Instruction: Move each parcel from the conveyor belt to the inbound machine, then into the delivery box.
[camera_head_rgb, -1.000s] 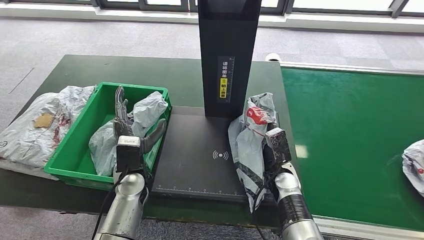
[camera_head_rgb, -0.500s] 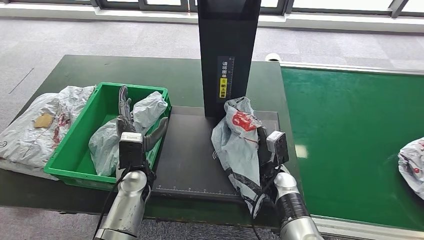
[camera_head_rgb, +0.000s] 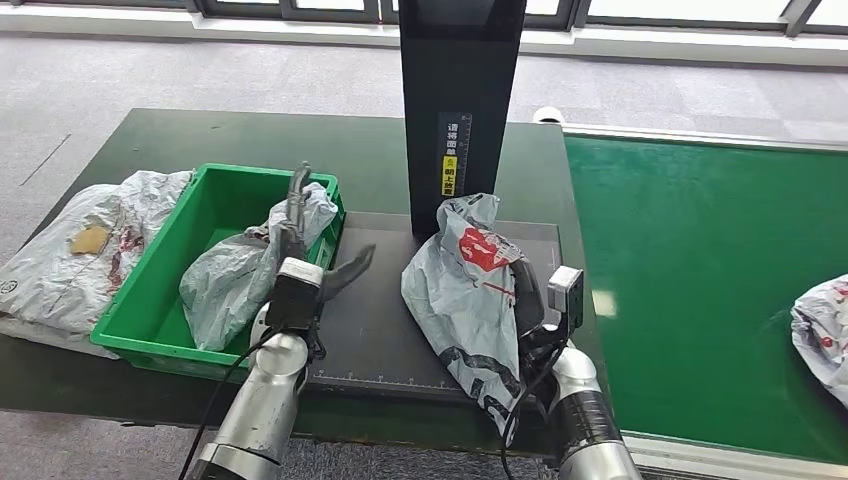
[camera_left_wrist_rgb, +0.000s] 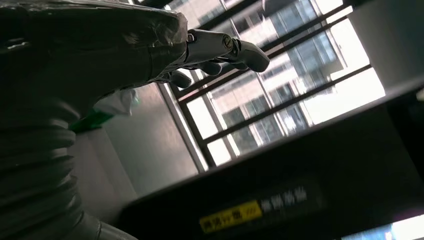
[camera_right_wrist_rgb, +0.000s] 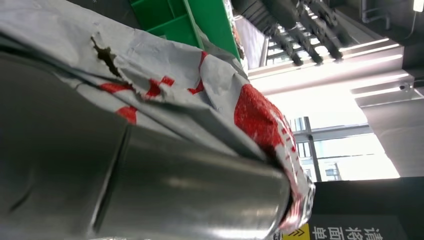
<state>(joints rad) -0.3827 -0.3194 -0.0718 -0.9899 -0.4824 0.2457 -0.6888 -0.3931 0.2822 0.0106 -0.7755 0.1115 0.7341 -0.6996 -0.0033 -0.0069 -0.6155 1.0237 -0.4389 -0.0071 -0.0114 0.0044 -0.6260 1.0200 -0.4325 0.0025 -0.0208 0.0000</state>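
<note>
On machine column (camera_head_rgb: 460, 110), yellow-black label (camera_head_rgb: 452, 158) (characters illegible)

Dk green table (camera_head_rgb: 150, 135), grey carpet floor (camera_head_rgb: 120, 70), windows (camera_left_wrist_rgb: 260, 110) at far wall

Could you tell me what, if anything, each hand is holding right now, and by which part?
The right hand grips the grey parcel by its right side, over the scanner platform. The left hand holds nothing, fingers spread.
</note>
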